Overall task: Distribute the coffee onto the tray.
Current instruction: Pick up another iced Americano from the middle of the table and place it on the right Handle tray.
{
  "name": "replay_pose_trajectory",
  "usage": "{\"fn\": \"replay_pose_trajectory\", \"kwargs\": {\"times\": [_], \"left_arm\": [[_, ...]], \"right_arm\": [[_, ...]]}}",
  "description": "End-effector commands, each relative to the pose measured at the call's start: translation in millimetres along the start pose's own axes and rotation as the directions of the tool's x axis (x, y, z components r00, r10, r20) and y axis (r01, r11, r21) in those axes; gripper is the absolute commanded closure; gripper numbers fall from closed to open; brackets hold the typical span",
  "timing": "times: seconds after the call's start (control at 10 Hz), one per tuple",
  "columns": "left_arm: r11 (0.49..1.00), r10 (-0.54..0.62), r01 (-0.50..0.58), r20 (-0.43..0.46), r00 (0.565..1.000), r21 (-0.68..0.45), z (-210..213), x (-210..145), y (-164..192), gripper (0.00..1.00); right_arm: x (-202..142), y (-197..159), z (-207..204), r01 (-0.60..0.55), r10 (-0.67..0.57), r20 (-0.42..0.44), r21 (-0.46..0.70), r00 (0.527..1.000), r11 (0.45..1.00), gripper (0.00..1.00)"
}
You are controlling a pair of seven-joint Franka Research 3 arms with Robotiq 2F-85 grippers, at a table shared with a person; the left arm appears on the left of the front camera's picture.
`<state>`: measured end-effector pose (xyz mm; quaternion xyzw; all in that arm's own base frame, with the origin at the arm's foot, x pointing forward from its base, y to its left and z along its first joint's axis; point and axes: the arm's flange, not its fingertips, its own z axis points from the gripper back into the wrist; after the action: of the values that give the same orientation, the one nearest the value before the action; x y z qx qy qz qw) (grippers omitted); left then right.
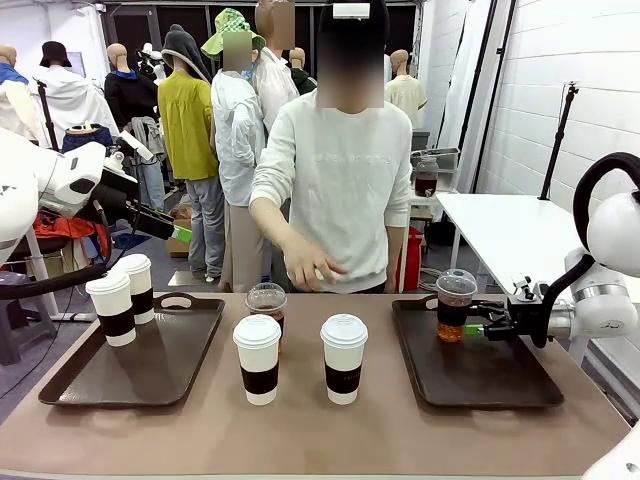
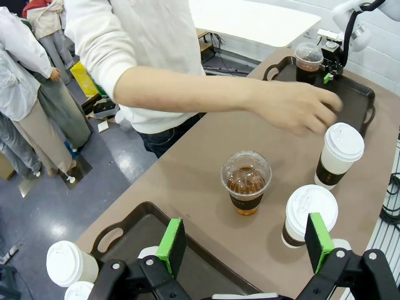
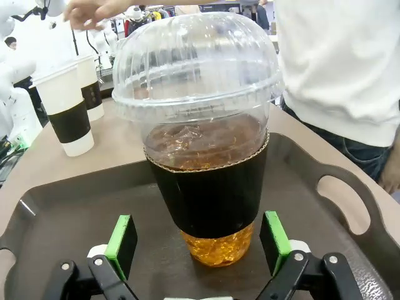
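Inspecting the worktop (image 1: 400,430), we record two dark brown trays and six lidded cups. The left tray (image 1: 160,375) carries two white paper cups with dark sleeves: the near paper cup (image 1: 110,308) and, just beside and behind it, the far paper cup (image 1: 135,287). Their lids hide the contents.

Between the trays, directly on the worktop, stand the left middle cup (image 1: 258,358) and the right middle cup (image 1: 343,357), both white paper with sleeves. Just behind the former is the centre dome cup (image 1: 267,305), clear plastic holding brown liquid.

The right tray (image 1: 505,390) carries one item, the tray dome cup (image 1: 455,305), upright near its far left corner. It is sleeved and filled with brown liquid that shows amber at the base.

The right hand (image 1: 472,328) sits low over that tray with its fingers spread on either side of the cup; a gap shows at each pad.

The left hand (image 2: 245,240) hangs spread above the left tray and holds nothing.

The person's hand (image 1: 312,265) reaches over the worktop just behind the right middle cup.
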<state>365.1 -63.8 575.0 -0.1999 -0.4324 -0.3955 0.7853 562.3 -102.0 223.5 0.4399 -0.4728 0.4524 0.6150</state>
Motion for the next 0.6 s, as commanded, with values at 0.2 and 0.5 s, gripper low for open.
{"fn": "replay_pose_trajectory", "kwargs": {"times": [0.2, 0.5], "left_arm": [[1.0, 0.0, 0.0, 0.009, 1.0, -0.012, -0.6, -2.5, 1.9, 0.0], [1.0, 0.0, 0.0, 0.009, 1.0, -0.012, -0.6, -2.5, 1.9, 0.0]], "right_arm": [[0.6, -2.6, -1.9, -0.006, 0.006, -0.005, 0.01, 1.0, 1.0, 0.0], [4.6, 13.2, 17.5, 0.002, -0.003, -0.007, -0.04, 1.0, 0.999, 0.0]]}}
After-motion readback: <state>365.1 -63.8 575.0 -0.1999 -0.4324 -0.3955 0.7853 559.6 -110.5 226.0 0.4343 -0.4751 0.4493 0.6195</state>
